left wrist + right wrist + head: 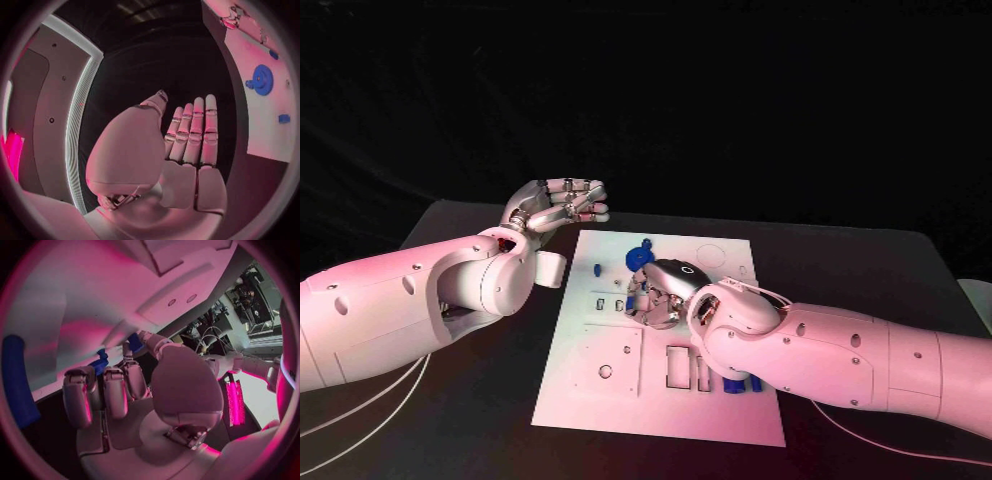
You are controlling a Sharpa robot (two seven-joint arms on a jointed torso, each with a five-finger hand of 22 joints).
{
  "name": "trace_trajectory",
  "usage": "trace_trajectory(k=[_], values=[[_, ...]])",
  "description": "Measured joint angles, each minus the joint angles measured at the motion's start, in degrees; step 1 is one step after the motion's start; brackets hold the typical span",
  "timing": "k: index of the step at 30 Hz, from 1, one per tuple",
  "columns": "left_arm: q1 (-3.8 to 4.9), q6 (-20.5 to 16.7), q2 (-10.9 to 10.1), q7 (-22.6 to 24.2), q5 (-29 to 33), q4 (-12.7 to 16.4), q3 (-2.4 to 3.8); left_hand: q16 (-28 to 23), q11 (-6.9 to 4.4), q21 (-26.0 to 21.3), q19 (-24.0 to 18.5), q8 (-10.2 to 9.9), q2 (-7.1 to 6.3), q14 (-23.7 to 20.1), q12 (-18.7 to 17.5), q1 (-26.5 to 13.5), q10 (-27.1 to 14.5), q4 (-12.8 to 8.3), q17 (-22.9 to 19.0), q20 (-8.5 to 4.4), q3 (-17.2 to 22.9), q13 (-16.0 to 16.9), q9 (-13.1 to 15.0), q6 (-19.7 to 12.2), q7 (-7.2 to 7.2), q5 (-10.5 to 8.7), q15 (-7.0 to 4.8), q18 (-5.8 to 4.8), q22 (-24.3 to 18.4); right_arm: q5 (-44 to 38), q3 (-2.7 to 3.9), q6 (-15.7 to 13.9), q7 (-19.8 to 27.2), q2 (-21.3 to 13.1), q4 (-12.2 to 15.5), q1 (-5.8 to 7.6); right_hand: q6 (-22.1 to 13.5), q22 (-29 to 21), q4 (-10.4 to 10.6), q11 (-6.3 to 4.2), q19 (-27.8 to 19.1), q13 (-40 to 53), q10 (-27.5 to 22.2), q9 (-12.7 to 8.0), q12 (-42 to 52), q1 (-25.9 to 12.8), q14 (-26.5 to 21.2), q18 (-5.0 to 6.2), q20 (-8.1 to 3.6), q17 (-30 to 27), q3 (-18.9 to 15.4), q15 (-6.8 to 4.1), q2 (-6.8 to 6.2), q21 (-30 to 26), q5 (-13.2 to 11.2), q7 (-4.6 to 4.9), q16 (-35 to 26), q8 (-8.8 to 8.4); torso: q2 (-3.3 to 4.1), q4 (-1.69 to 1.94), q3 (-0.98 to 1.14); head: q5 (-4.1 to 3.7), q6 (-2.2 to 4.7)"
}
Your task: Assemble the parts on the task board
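The white task board lies in the middle of the black table. My right hand hovers over the board's middle, fingers curled. In the right wrist view its fingertips and thumb close on a small blue part. Just beyond that hand a blue gear sits on the board; it also appears as the gear in the left wrist view. My left hand hovers off the board's far left corner; its fingers are straight, side by side, and hold nothing.
Small blue parts lie on the board left of my right hand, and another blue piece shows under my right forearm. Rectangular slots are cut in the near part of the board. A long blue bar lies close to the right wrist.
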Motion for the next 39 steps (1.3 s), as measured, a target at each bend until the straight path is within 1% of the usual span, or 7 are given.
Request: trace_trajectory(k=[9,12,19,27,32,35,39], values=[[0.00,0.01,0.00,-0.05,0.00,-0.04,0.00,0.00,0.00,0.00,0.00,0.00,0.00,0.00,0.00,0.00,0.00,0.00,0.06,0.00,0.00,0.00,0.00,0.00,0.00,0.00,0.00,0.00,0.00,0.00,0.00,-0.01,-0.02,0.04,0.03,-0.02,-2.81,-0.01,0.24,1.15,0.20,0.00,-1.15,-1.11,-1.37,-0.88,-0.11,0.01,0.64,0.04,-1.19,0.95,-1.55,-0.46,0.54,1.20,0.00,-2.14,0.00,0.00,0.03,0.00,0.02],[0.00,0.01,-0.02,-0.09,0.00,-0.07,0.00,0.00,0.00,0.00,0.00,0.00,0.00,0.00,-0.21,0.00,0.00,0.00,0.05,0.00,0.00,0.00,0.00,0.00,0.00,0.00,0.00,0.00,0.00,0.00,0.00,-0.07,-0.02,0.02,0.12,-0.03,-3.74,-0.01,0.80,1.32,0.20,-0.01,-1.93,-1.52,-2.12,-1.27,0.00,0.01,1.05,0.04,-2.55,1.25,-2.20,-0.68,-1.17,1.56,0.00,-2.76,0.00,-0.01,0.03,0.00,0.03],[0.00,0.02,-0.04,-0.23,0.00,-0.13,0.00,0.00,0.00,0.00,0.00,0.00,0.00,0.00,-0.21,0.00,0.00,0.00,0.05,0.00,0.00,-0.06,0.00,0.00,0.00,0.00,0.00,0.00,0.00,-0.13,-0.03,-0.53,0.00,-0.08,0.44,-0.04,-4.40,-0.02,1.65,1.63,0.04,-0.01,-2.69,-1.90,-2.64,-1.27,0.00,0.01,1.29,0.04,-5.02,1.66,-2.20,-0.72,-1.58,1.61,0.00,-3.20,0.01,-0.02,0.07,-0.04,0.05],[0.00,0.08,-0.09,-0.76,-0.42,-0.27,0.00,0.00,0.00,0.19,0.00,0.00,-0.01,-0.18,-0.21,-0.01,0.00,0.00,0.23,0.00,0.00,-0.06,0.00,0.00,0.00,-0.15,0.18,0.00,0.01,-0.34,0.00,-2.70,0.27,-2.19,3.05,-0.05,-4.73,-0.02,4.31,1.93,0.00,-0.02,-3.37,-2.54,-3.00,0.74,-0.13,0.01,1.67,0.03,-12.91,1.78,-0.97,-0.72,-1.84,1.94,-0.22,-3.76,0.01,-0.02,0.10,-0.02,0.01],[0.00,0.49,-0.34,-3.16,-2.59,-0.67,-0.03,3.51,-1.15,3.31,2.24,0.88,-0.04,4.52,1.32,-2.52,4.46,0.92,2.49,-1.09,-0.59,0.70,0.27,1.73,-0.20,-0.18,-1.58,-0.02,1.37,1.07,0.43,-5.83,2.88,-6.30,6.13,0.64,-5.66,-0.02,4.92,1.93,0.00,-0.02,-3.40,-2.89,-3.04,3.47,0.00,0.01,1.66,0.03,-14.09,1.88,0.23,-1.51,-1.09,2.06,-0.49,-4.31,-0.13,-0.12,0.14,0.23,0.01],[0.01,1.70,-0.38,-7.01,-5.87,-1.29,-0.04,12.02,-2.64,9.22,7.06,1.98,1.90,11.33,3.07,-7.55,7.88,1.21,7.47,-3.55,-0.43,1.83,0.86,3.52,-1.03,-0.18,-3.74,-0.01,4.41,5.34,0.72,-6.37,6.97,-9.59,7.18,2.62,-4.34,-0.02,4.40,1.64,0.00,-0.17,-4.27,-2.77,-3.85,5.32,0.08,0.01,1.66,0.03,-12.73,1.96,1.96,-3.70,-0.13,1.82,-0.90,-3.61,-0.27,-0.25,0.14,0.66,0.23],[0.01,4.73,-0.21,-13.31,-12.22,-2.10,-0.05,22.35,-4.00,15.63,8.82,3.18,2.53,14.36,6.89,-13.63,10.99,1.35,13.94,-5.22,-1.36,4.38,1.56,3.91,-2.03,-0.18,-5.24,-0.01,8.15,12.94,0.93,-6.23,12.17,-13.55,8.34,4.86,-3.54,-0.02,4.48,1.84,0.00,-0.46,-4.50,-2.55,-3.89,5.30,0.08,0.01,1.66,0.03,-12.52,1.96,1.95,-4.16,0.22,1.60,-0.90,-2.97,-0.55,-0.54,0.18,1.29,0.35]])
